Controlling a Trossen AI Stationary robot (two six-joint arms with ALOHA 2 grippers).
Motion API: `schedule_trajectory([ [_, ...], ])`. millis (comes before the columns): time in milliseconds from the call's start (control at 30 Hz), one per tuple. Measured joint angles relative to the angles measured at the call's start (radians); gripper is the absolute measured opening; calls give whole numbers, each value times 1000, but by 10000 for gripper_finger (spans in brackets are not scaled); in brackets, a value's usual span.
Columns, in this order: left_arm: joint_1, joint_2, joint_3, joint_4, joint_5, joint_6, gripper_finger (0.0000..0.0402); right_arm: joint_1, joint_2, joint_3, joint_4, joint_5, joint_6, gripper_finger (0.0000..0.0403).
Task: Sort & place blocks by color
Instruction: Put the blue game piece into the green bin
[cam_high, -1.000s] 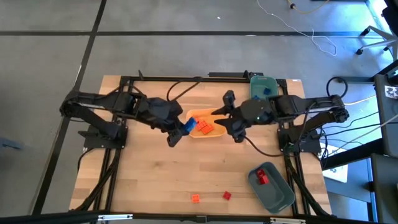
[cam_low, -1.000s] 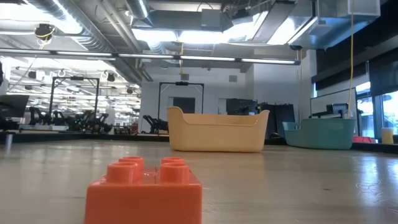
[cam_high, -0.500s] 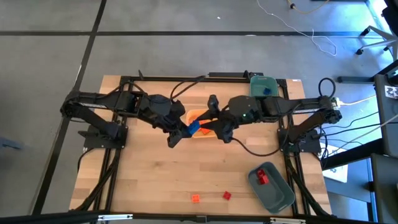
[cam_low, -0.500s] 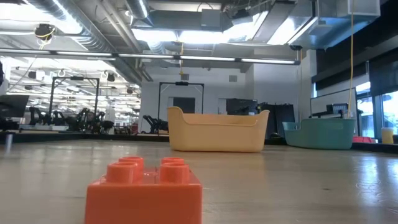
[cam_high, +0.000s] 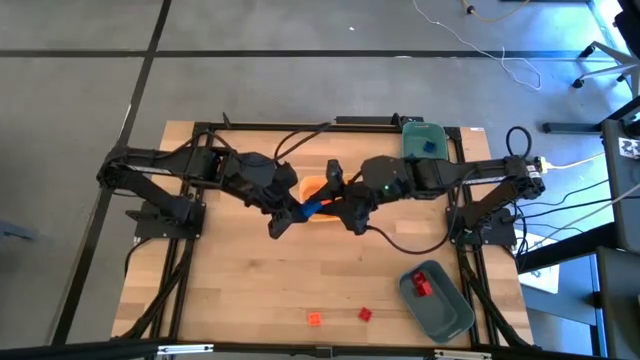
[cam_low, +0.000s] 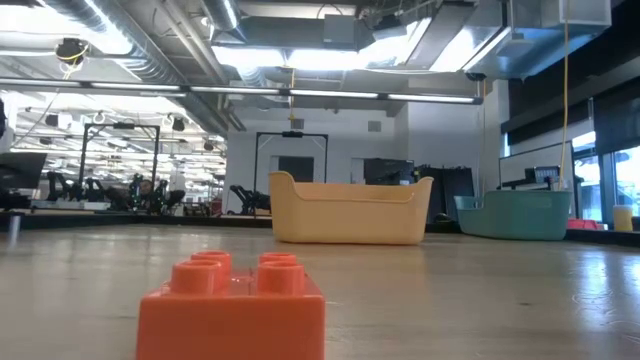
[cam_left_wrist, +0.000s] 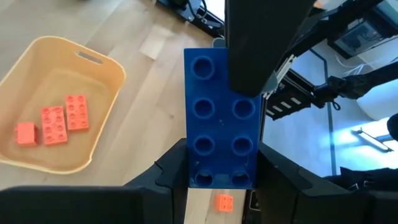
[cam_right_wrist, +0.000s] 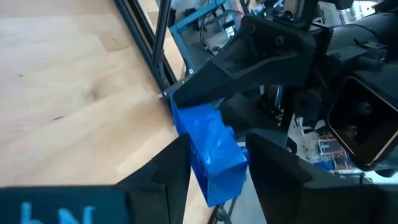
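long blue plastic brick held in air over the yellow-orange tray, mid-table. left gripper clamped on one end; right gripper fingers straddle the other end, not visibly pressed tight. three orange bricks lie in the tray.

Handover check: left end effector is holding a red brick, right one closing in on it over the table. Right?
Not quite: the brick in the left end effector is blue, not red, as the left wrist view shows. The right end effector is indeed closing in on it.
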Motion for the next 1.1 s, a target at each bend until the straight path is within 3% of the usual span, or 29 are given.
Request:
schedule_trajectory([
  [233,0,0,0,-10,19,10,128,0,10,0,5,-33,-10,115],
  [600,0,0,-1,-19,3,10,128,0,17,0,1,-33,-1,109],
  [833,7,-7,0,-14,-39,20,201,0,23,0,-8,11,28,106],
  [1100,9,-70,5,-28,-119,44,212,0,21,5,-20,59,26,106],
])
